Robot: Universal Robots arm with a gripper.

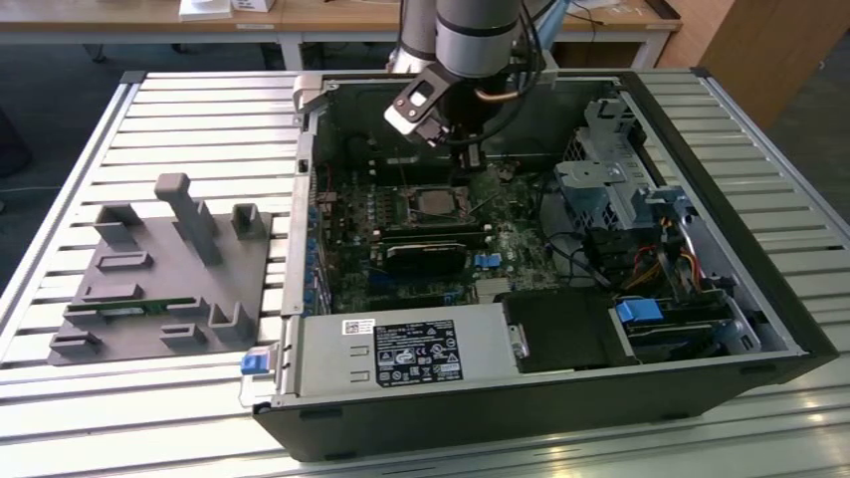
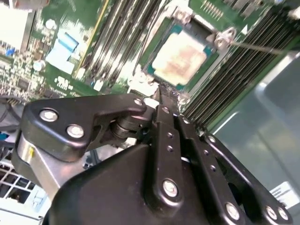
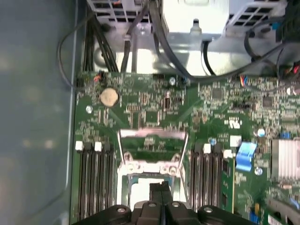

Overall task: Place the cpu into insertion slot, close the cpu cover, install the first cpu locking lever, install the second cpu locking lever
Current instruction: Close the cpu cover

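— What do we have here, biggest first?
— We see the open computer case (image 1: 531, 413) lying on a slatted table (image 1: 199, 129), filling the centre and right of the exterior view. Inside lies the green circuit board (image 3: 154, 108).
— And where do we place the gripper (image 1: 464, 154)?
— Upper centre of the exterior view, reaching down into the case. The insertion slot (image 1: 432, 204) sits just below it in that frame, a little to the left, so we judge the tool is almost straight over the socket and near it.
— Can we tell how it is set?
— We can. In both wrist views the fingertips (image 3: 154, 192) are pressed together, with nothing that we can make out between them.
— Where is the cpu (image 2: 180, 56)?
— We see it lying flat in the slot, a pale silvery square with a teal edge around it, just beyond the fingertips in the second wrist view.
— And the cpu cover (image 3: 152, 132)?
— In the first wrist view we see a thin shiny frame, green board showing through its cut-out, on the far side of the socket from the fingertips. We judge it is swung back, not shut over the chip.
— Anything smaller?
— A thin wire lever (image 2: 262, 47) runs out from a socket corner across the black memory strips (image 2: 234, 79); we judge it unlatched.
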